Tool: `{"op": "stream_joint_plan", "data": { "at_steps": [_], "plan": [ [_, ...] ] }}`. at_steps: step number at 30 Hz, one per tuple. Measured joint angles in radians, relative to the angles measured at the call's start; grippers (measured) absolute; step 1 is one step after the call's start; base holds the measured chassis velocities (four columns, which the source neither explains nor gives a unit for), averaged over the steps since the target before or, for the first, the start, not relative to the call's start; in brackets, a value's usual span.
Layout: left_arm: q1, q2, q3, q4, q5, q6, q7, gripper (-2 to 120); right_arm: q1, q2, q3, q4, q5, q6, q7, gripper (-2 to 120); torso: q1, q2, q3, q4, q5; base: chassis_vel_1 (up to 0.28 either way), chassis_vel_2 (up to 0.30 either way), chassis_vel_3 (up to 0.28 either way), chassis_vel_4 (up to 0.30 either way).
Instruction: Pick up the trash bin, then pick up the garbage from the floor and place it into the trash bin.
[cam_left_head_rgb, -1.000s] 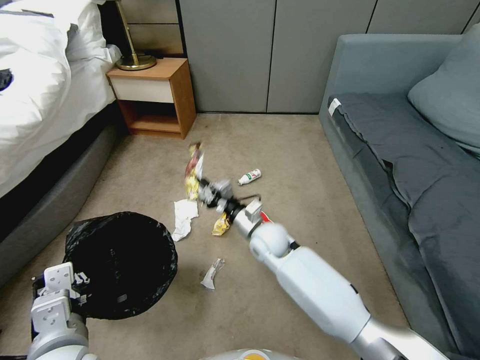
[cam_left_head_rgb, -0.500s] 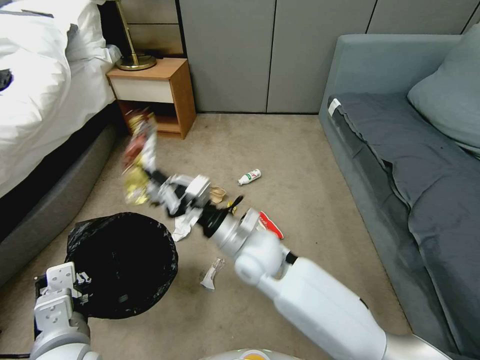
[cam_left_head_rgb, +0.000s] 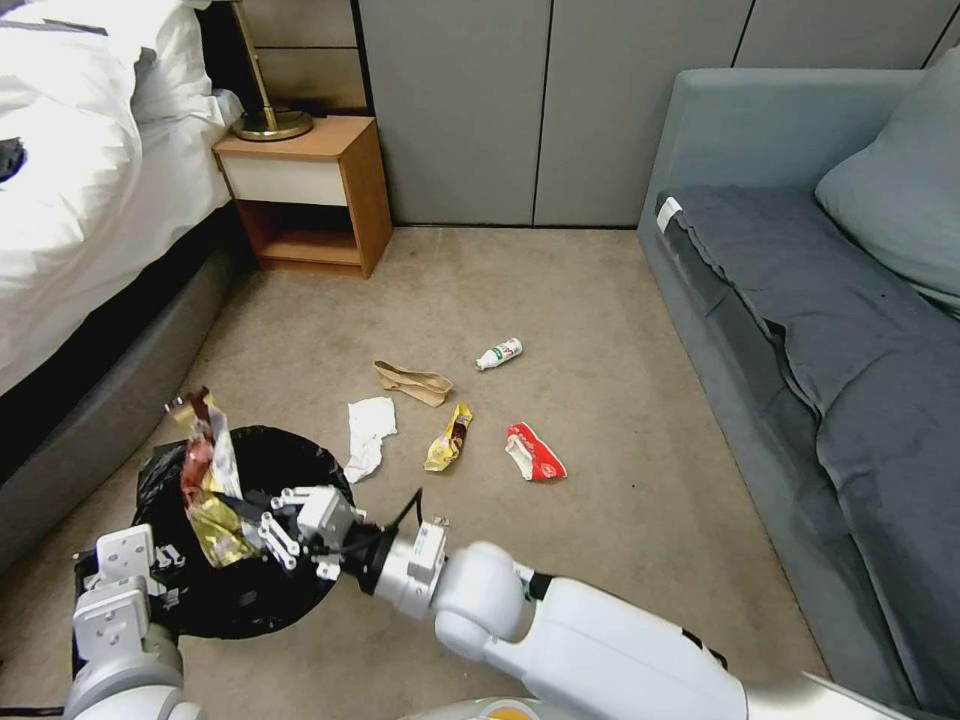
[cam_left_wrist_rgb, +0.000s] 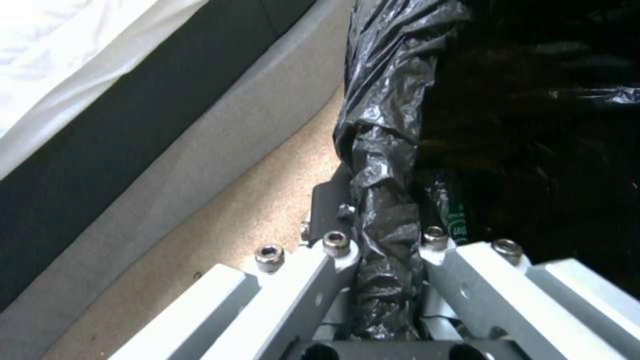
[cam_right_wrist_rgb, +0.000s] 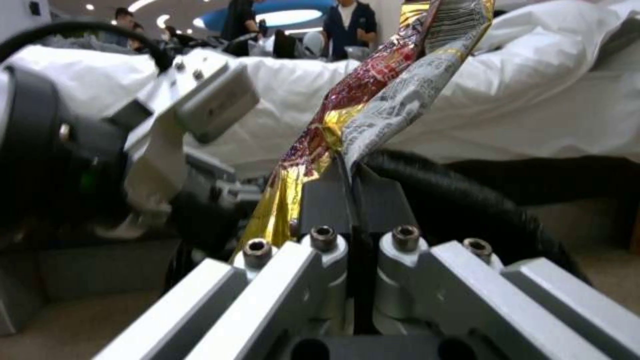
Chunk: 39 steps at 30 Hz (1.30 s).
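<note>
The right gripper (cam_left_head_rgb: 250, 520) is closed on the middle part of a long snack wrapper (cam_left_head_rgb: 205, 480), and it hangs directly over the open mouth of the trash bin (cam_left_head_rgb: 290, 600). The wrapper's long axis stands nearly upright in the jaws, leaning a little toward the bed (cam_left_head_rgb: 70, 200), so its upper end reaches past the bin's far rim. The left gripper (cam_left_wrist_rgb: 387, 260) is clamped on the black bag at the bin's near rim and holds the bin. More litter lies on the carpet (cam_left_head_rgb: 560, 300) beyond: a paper scrap (cam_left_head_rgb: 368, 432), a brown bag (cam_left_head_rgb: 412, 382), a yellow wrapper (cam_left_head_rgb: 447, 438), a red wrapper (cam_left_head_rgb: 533, 453), a small bottle (cam_left_head_rgb: 498, 353). The bin's white wall is hidden under the bag, and its dark inside is hard to read.
</note>
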Motion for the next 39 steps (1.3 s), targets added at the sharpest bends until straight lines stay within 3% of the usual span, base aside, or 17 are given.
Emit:
{"op": "stream_joint_plan", "data": {
  "at_steps": [13,39],
  "plan": [
    [-0.011,0.0,0.002,0.005,-0.003,0.0,0.001,1,-0.042,-0.041,0.015,-0.002,-0.016,0.012,-0.014,0,0.0,0.0,0.0,-0.0001,0.0,0.0,0.0,0.0,0.0],
    [-0.003,0.0,0.02,0.007,0.008,-0.001,0.001,1,-0.014,-0.043,0.015,-0.003,-0.02,0.008,-0.016,92,0.0,0.0,0.0,0.0,-0.0001,0.0,0.0,0.0,0.0]
  ]
}}
